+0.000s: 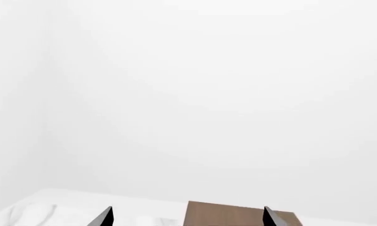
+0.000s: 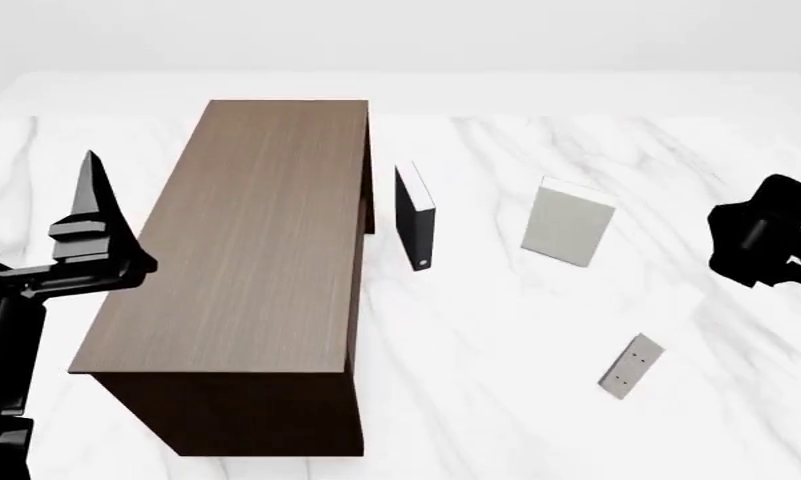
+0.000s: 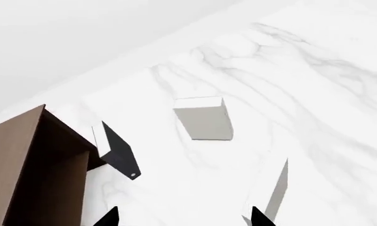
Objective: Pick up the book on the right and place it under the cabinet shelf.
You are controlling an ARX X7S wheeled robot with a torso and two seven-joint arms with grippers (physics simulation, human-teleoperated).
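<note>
Book (image 2: 631,365) stands upright on tabletop (image 2: 507,330), 4 o'clock of cabinet shelf (image 2: 247,240). Thin, rigid, light, tippy: pinch across covers. My right hand (image 3: 182,217) is spread, empty.

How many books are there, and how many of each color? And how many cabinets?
Black book: 1
Pale grey books: 2, the bigger beige-tinted one and the thin one with two dots on its spine
Brown cabinet: 1
Total: 4 things, 3 of them books
</note>
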